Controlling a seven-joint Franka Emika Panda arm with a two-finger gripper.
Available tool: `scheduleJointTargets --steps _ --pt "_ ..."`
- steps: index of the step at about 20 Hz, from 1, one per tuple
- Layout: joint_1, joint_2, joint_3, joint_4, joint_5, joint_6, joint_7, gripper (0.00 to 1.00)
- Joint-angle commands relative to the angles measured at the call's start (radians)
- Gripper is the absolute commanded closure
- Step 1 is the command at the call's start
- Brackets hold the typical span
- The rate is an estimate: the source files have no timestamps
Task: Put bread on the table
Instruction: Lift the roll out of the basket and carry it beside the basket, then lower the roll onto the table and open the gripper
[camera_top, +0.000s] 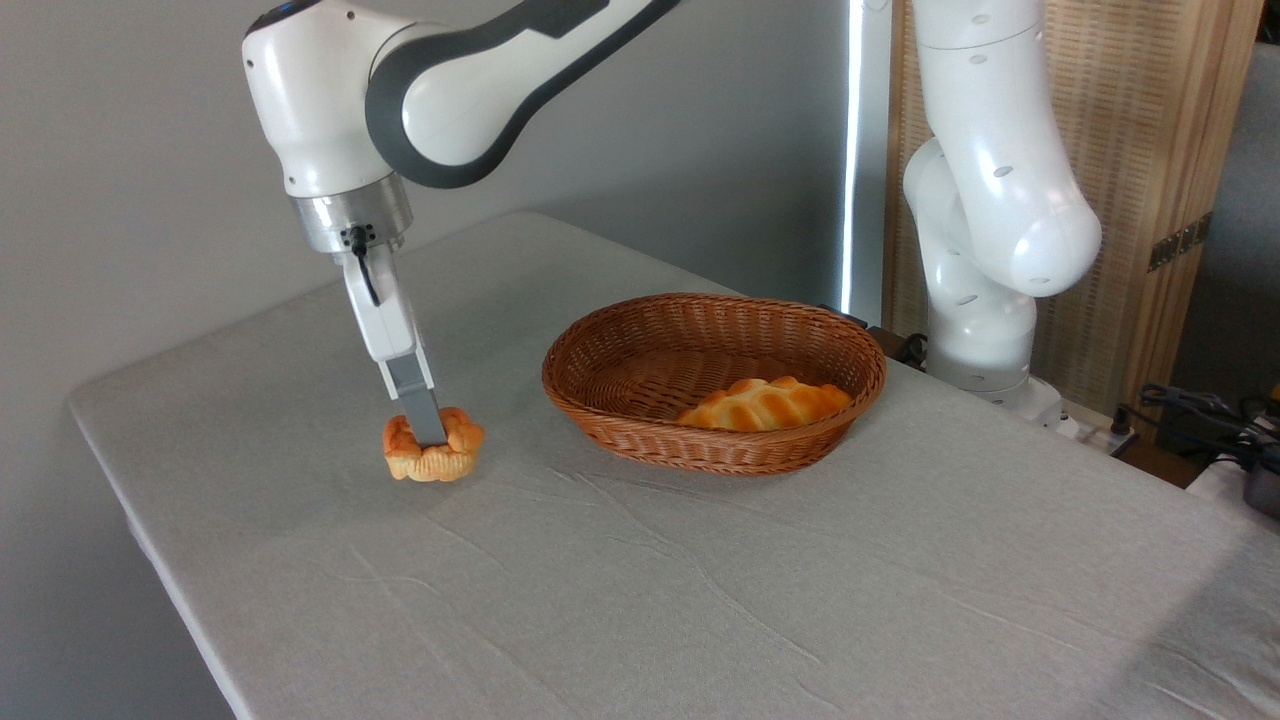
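The bread (455, 455) is a small golden-orange bun with a lobed top, and it is held in my gripper just above the grey cloth of the table (700, 600), left of the basket. My gripper (430, 436) comes straight down onto it from above. I see it edge-on, so one grey finger (420, 400) shows in front and the other is hidden behind it. The near fingertip presses into the middle of the bun, and the jaws look shut on it. The bun's base appears to be a little clear of the cloth.
A brown woven wicker basket (640, 420) stands at the table's middle, holding a longer braided loaf (765, 403). The arm's white base (985, 250) rises at the back right. The table's left edge (150, 540) runs close to the bun. Cables (1200, 410) lie at the far right.
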Motion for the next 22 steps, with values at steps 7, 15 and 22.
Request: scheduleJointTargets --steps 7,15,22 --pt "-0.001 -0.013 0.001 0.018 0.011 -0.009 -0.019 0.00" --pt "0.002 -0.022 0.010 0.024 0.007 -0.011 -0.016 0.00" --pt "0.035 -0.130 0.125 0.130 -0.018 -0.205 -0.008 0.00"
